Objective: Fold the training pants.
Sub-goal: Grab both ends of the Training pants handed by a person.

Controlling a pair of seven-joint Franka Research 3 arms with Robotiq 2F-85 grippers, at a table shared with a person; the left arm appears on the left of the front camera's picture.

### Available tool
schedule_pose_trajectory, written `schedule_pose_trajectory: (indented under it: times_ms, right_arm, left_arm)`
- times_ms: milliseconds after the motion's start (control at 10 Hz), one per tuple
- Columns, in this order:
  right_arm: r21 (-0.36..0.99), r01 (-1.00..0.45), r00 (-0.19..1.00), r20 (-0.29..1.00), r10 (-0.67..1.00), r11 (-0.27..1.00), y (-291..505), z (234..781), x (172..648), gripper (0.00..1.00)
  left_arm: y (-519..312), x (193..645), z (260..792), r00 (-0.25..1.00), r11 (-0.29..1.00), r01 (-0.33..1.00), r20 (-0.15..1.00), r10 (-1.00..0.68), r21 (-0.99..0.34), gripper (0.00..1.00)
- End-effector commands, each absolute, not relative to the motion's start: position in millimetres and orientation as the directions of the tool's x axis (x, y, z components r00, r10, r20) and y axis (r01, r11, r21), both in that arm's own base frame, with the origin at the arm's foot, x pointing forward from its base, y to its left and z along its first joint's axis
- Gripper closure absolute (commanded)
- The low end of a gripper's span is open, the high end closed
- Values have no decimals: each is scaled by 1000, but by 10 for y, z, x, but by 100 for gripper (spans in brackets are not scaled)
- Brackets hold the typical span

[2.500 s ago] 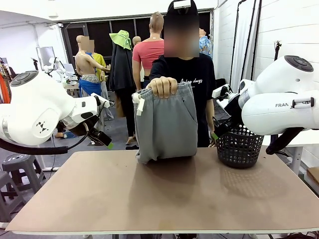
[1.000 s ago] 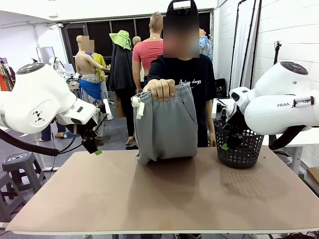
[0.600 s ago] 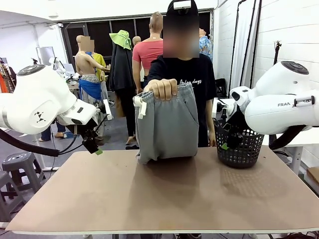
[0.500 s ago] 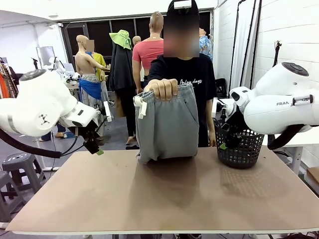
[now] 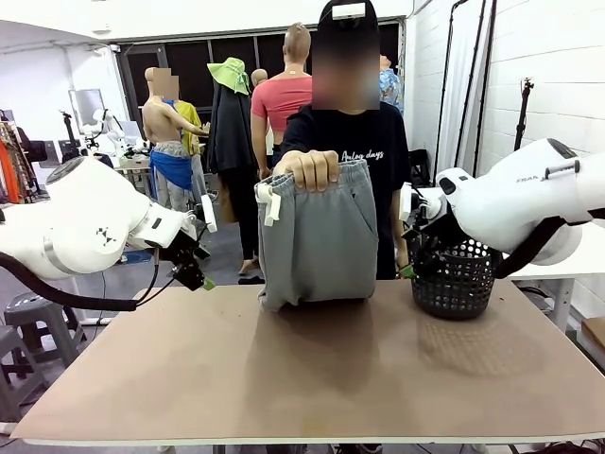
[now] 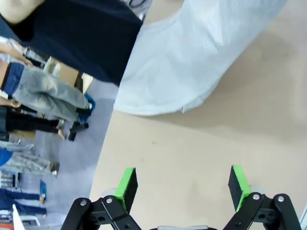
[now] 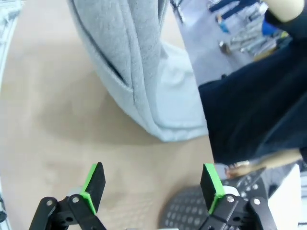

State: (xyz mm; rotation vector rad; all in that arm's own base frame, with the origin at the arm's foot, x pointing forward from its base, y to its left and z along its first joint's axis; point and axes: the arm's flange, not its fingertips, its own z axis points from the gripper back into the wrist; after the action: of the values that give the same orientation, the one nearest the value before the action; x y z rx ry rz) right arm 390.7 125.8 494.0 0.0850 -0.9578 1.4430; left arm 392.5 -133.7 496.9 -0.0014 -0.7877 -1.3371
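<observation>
A person at the far side holds up the light grey training pants (image 5: 317,236) by the bunched waistband in one hand (image 5: 307,168); the lower end rests on the table. My left gripper (image 5: 197,274) hangs open at the table's far left edge, left of the pants. Through its wrist camera the pants (image 6: 201,52) lie ahead of my open left gripper (image 6: 182,184). My right gripper (image 5: 408,265) is open just right of the pants, in front of the basket. From that wrist, the folded pants (image 7: 139,67) hang ahead of the open right gripper (image 7: 152,184).
A black mesh basket (image 5: 456,279) stands at the table's far right, close behind my right gripper. The brown table (image 5: 312,378) is bare in front of the pants. The person's dark shirt (image 5: 373,151) is right behind the pants.
My left gripper has moved right and a little lower, toward the pants. My right arm has dropped and its gripper has shifted left, nearer the pants. The person still holds the pants up.
</observation>
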Motion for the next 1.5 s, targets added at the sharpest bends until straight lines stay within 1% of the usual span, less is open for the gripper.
schedule_pose_trajectory:
  times_ms: [0,200,300,400,500,600,800,900,1000,1100,1300,1400]
  right_arm:
    - [-455,-878,-220,664,714,152,1318,4805,4150,0]
    - [-428,-894,-249,719,649,131,1411,4763,4208,0]
    - [-431,-894,-258,718,647,122,1445,4757,4215,0]
    - [-429,-891,-242,724,646,148,1456,4767,4193,0]
    - [-441,-878,-223,721,656,185,1415,4783,4175,0]
    - [-422,-895,-228,708,668,142,1429,4839,4077,0]
    - [-422,-895,-228,708,668,142,1429,4839,4077,0]
    - [-424,-893,-224,711,667,152,1409,4842,4095,0]
    - [-401,-905,-229,742,630,143,1459,4848,4158,0]
    - [-411,-903,-256,746,615,123,1505,4870,4211,0]
    - [-432,-894,-296,765,572,116,1508,4921,4228,0]
    - [-444,-889,-322,779,537,110,1500,4925,4266,0]
  left_arm:
    - [-1344,3961,4797,-67,226,884,590,-805,408,0]
    - [-1381,3973,4775,-121,187,902,643,-756,390,0]
    - [-1386,3991,4758,-129,182,906,660,-740,382,0]
    - [-1396,3964,4764,-135,187,904,672,-728,385,0]
    - [-1403,3949,4790,-166,143,925,714,-680,351,0]
    - [-1459,3912,4880,-105,199,901,640,-761,386,0]
    - [-1459,3912,4880,-105,199,901,640,-761,386,0]
    - [-1451,3893,4891,-126,184,906,658,-742,381,0]
    - [-1464,3981,4896,-157,213,878,678,-718,429,0]
    - [-1498,4105,4885,-201,210,866,700,-685,454,0]
    - [-1596,4224,4850,-269,163,871,727,-632,464,0]
    - [-1619,4263,4849,-284,134,884,742,-607,448,0]
